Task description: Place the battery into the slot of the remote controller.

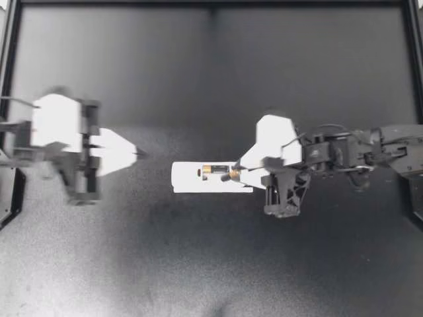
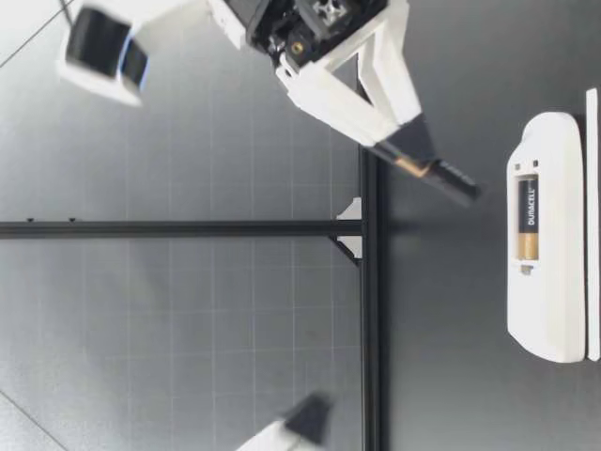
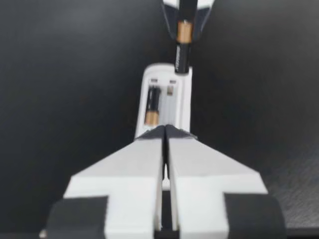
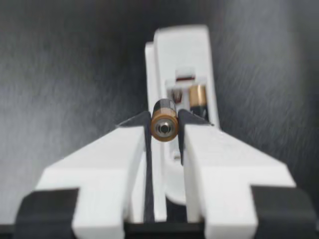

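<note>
The cylindrical black-and-copper battery (image 1: 229,175) is sitting pinched between the white fingers of your right gripper (image 1: 242,170). It is jutting past their tips, just above the open compartment of the remote controller (image 1: 186,178) without touching it. The smooth white remote is lying flat on the matte dark table (image 1: 198,264), with a second battery (image 1: 213,170) seated in one bay. The held battery's long axis is running along the fingers, slanting down toward the remote. Your left gripper (image 1: 132,152) is hovering near the remote's other end, its fingers pressed together and empty.
</note>
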### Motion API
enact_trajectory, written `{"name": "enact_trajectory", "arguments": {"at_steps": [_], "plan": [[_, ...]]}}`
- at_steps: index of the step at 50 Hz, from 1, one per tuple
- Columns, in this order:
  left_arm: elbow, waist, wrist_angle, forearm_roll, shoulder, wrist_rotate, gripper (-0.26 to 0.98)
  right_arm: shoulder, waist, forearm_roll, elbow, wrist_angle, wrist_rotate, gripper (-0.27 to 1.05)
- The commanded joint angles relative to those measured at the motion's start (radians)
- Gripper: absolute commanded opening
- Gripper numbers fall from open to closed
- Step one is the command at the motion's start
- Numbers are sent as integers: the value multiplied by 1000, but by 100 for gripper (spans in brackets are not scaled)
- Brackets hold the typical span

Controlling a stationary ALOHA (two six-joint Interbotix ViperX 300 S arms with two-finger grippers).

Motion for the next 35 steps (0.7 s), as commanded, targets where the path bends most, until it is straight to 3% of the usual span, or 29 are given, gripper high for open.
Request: {"name": "enact_trajectory", "arguments": {"at_steps": [1, 17, 35], "plan": [[-64, 3, 23, 3, 69, 0, -13, -2, -14, -2, 9, -97, -3, 1], [-186, 3, 132, 8, 262, 5, -13, 80, -14, -2, -2, -126, -9, 1], [-233, 15, 132, 11, 383, 11, -13, 123, -29, -2, -18, -129, -11, 1]]}}
